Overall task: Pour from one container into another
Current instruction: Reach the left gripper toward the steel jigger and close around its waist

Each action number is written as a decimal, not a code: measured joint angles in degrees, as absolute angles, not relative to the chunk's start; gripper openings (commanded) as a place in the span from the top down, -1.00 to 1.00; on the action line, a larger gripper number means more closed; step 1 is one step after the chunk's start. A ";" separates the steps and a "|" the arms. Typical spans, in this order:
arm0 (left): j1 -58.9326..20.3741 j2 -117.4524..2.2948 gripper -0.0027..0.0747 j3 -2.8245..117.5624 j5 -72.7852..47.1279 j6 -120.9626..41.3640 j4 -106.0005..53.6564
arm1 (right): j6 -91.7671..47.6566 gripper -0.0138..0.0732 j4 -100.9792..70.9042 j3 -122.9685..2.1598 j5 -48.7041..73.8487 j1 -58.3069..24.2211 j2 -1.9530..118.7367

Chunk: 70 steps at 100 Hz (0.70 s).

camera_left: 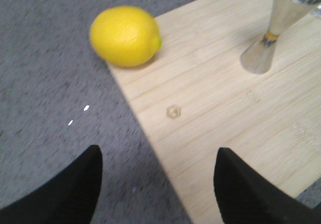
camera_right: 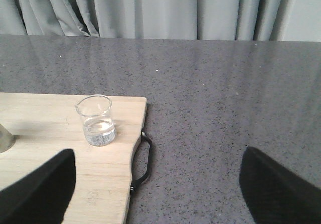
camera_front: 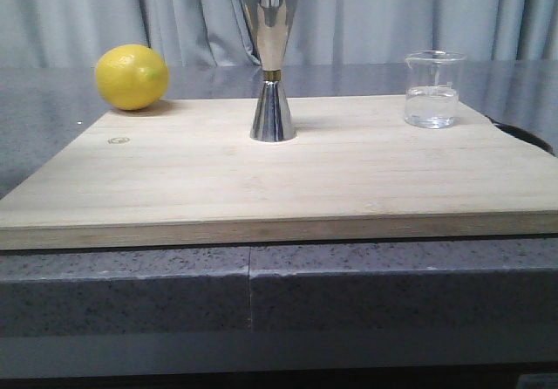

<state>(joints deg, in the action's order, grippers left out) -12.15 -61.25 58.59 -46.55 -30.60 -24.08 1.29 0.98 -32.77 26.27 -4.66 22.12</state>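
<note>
Three things sit on my board (camera_front: 279,188): a lemon (camera_front: 131,77) at one far corner, the steel jigger (camera_front: 271,66) upright near the middle of the back edge, and the glass beaker (camera_front: 432,89) at the other far corner, holding a little clear liquid. Neither arm shows in the front view, so I go by the wrist cameras. My left gripper (camera_left: 158,184) hangs with its jaws part open and nothing between them; the board's edge runs through the gap, the lemon lies well ahead, and the jigger stands ahead and off to one side. My right gripper (camera_right: 158,184) is spread and also empty, with the beaker ahead of one finger rather than centred in the gap, well apart from it. I judge the spacing deliberate: beaker on the right arm's side for grasping, jigger standing free with its mouth up to receive. Pouring has not begun; the next move looks like bringing the left jaws in over the board towards the jigger.
</note>
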 measured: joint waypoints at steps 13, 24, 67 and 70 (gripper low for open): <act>-12.15 -65.94 -0.20 56.95 -41.64 -47.75 -40.92 | 1.29 -0.70 0.98 -32.77 26.27 -4.66 22.12; -12.15 -69.81 -0.20 54.67 -38.42 -63.73 -56.84 | 1.29 -0.70 0.98 -32.77 26.27 -4.66 22.12; -12.15 -86.93 -0.20 51.55 -48.43 -108.28 -94.10 | 1.29 -0.70 0.98 -32.77 26.27 -4.66 22.12; -12.15 -87.87 -0.20 51.55 -49.96 -109.66 -94.88 | 1.29 -0.70 0.98 -32.77 26.27 -4.66 22.12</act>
